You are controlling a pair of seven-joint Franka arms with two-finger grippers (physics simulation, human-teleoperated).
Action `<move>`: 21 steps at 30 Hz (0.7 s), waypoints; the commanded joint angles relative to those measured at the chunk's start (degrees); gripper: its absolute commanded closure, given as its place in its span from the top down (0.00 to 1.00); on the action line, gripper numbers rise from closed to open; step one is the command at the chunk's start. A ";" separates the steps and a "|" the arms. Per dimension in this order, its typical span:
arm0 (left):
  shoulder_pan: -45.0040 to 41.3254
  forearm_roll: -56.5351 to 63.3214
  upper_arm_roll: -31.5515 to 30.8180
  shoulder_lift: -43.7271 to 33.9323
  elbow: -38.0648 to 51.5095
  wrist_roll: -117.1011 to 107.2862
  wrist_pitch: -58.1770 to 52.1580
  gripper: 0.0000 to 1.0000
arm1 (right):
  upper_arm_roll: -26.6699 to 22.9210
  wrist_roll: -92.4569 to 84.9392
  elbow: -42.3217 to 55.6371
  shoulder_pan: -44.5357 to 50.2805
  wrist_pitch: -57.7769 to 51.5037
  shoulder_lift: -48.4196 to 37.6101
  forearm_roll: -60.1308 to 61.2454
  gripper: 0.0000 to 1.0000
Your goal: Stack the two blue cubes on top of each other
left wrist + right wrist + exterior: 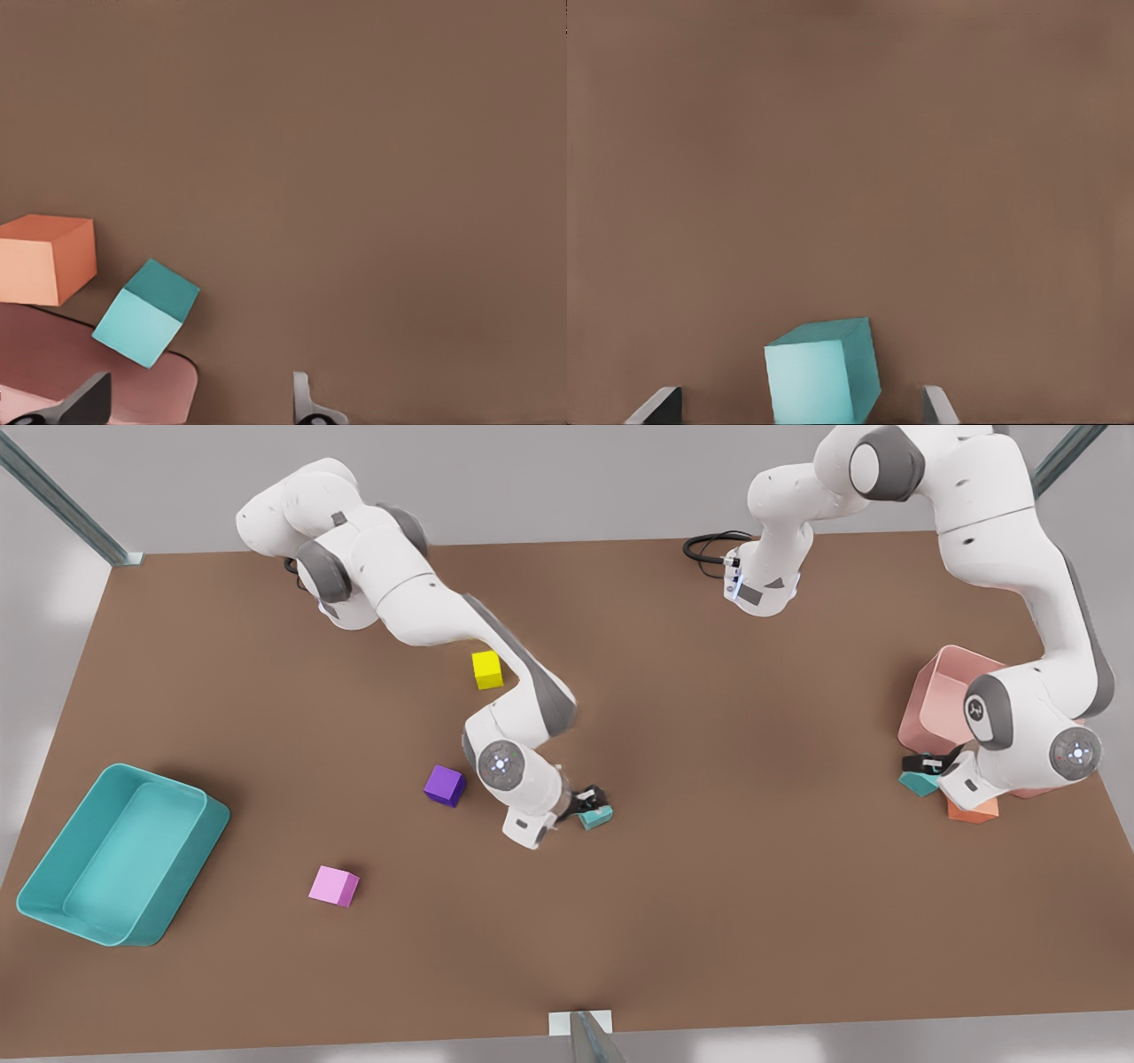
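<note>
Seen from the front view, taking the table (709,921) as the dial: large teal bin (186,868) at 8 o'clock, pink bin (930,691) at 3 o'clock.

Both arms bent low over the work. Left claw (926,763) down at 7 o'clock of the pink bin, spread wide, pinching nothing. Right claw (589,802) down near the middle of the table, also spread, straddling without gripping.

First blue cube (597,817) close to the dial's centre, on the table between the right claw's fingers (660,409). Second blue cube (919,783) at the 3 o'clock edge, just beside the pink bin's wall, with the orange cube (972,810) at its 4 o'clock. In the left wrist view, second blue cube (144,314) off to one side of the left claw (199,412) rather than between the fingers, orange cube (44,258) close by.

Purple cube (444,785) at 9 o'clock of the first blue cube, near but apart.

Risks, judged from here:
- Closing the left claw now likely to miss or clip a corner and skid the cube against the bin.
- Crowded spot: could nudge the orange cube or snag the bin wall.
- Long carry between the cubes, so a skewed grip may spoil the stack.
</note>
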 commanded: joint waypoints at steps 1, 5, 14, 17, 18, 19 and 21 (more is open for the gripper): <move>1.02 0.51 0.06 1.57 -0.73 51.71 13.04 1.00 | 0.36 20.08 0.27 -4.66 -10.26 -3.83 0.58 1.00; 1.28 0.51 0.06 3.41 -1.51 51.71 14.45 1.00 | -0.43 -1.96 -0.25 -21.98 -35.22 -9.54 -4.16 1.00; 1.81 2.18 0.32 4.47 -4.50 51.45 16.82 1.00 | -3.50 -40.57 -18.36 -30.86 -38.83 -34.68 -28.86 1.00; 1.81 2.27 1.47 4.38 -5.21 51.36 17.96 1.00 | -3.42 -33.72 -16.86 -29.37 -38.48 -34.86 -29.04 1.00; 1.81 2.18 1.47 4.82 -5.21 51.10 18.05 1.00 | -3.50 -31.69 -16.60 -29.45 -39.54 -35.12 -28.86 1.00; 1.81 2.09 1.47 5.34 -5.30 51.10 18.05 1.00 | -3.24 -31.77 -17.57 -30.07 -39.62 -38.02 -29.04 1.00; 1.81 2.09 1.47 6.14 -5.65 50.74 18.05 1.00 | -3.24 -31.86 -18.45 -30.16 -39.97 -40.21 -29.30 1.00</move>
